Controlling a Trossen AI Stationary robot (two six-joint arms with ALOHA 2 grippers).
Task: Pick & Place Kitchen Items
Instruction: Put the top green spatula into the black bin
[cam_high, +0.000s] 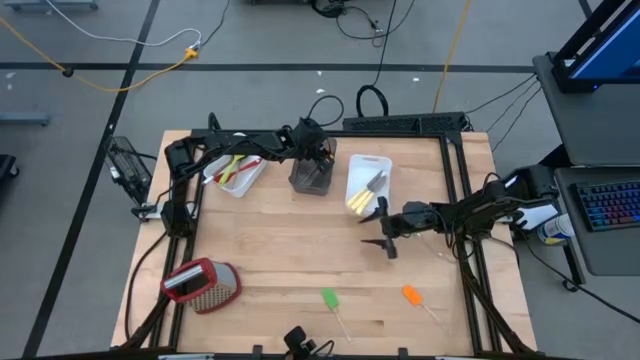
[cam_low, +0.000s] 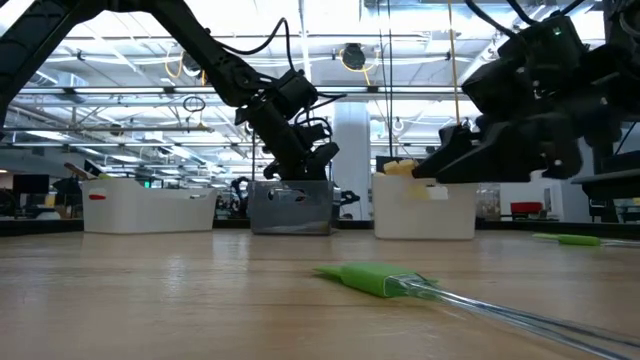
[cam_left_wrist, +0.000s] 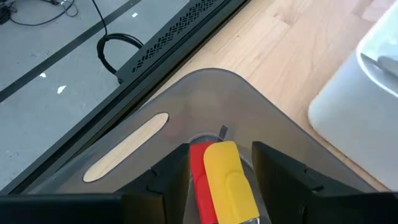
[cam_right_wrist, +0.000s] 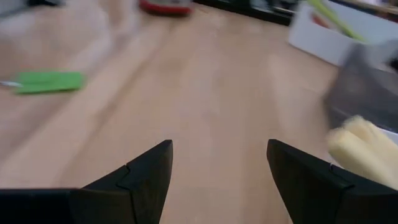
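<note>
Hovering over the dark tub (cam_high: 311, 176), my left tool (cam_left_wrist: 219, 180) stands parted around yellow spatula (cam_left_wrist: 229, 180) and red spatula (cam_left_wrist: 199, 177) inside it. My right tool (cam_right_wrist: 217, 180) gapes wide above the desk (cam_high: 280, 250), empty; green spatula (cam_high: 329, 298) lies well apart.

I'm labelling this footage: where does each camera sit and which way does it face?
High: overhead, looking down; both arms, table.
Low: table height, looking across; green spatula nearest, both arms.
Left wrist: above dark tub, left gripper around yellow spatula.
Right wrist: over the table, open right gripper.
Shared: high and low both show the green spatula.
</note>
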